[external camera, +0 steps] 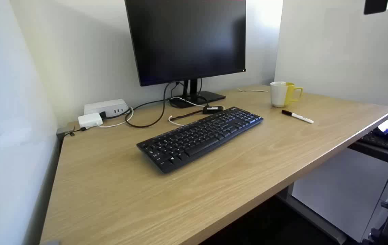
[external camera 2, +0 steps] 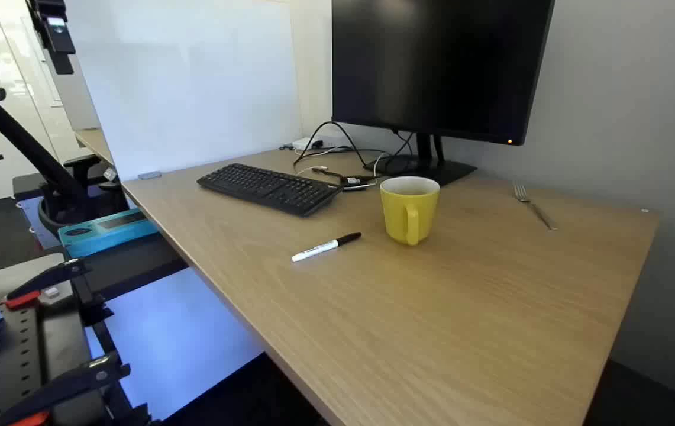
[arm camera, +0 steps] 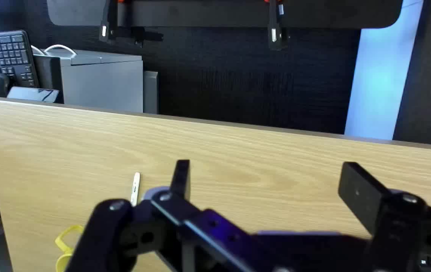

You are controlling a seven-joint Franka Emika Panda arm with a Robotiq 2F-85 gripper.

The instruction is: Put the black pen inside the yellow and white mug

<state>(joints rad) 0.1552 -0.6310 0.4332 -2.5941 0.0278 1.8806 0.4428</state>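
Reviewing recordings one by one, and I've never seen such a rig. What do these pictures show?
The machine is a robot arm, mostly out of view, ending in a two-fingered gripper. A wrist camera looks past it at the desk; two more, outside the robot, watch from different places. A keyboard lies in front of a monitor. The yellow and white mug stands upright, with the black-capped white pen lying beside it, not touching. A fork shows in an exterior view. Nothing is held: the jaws stand open.
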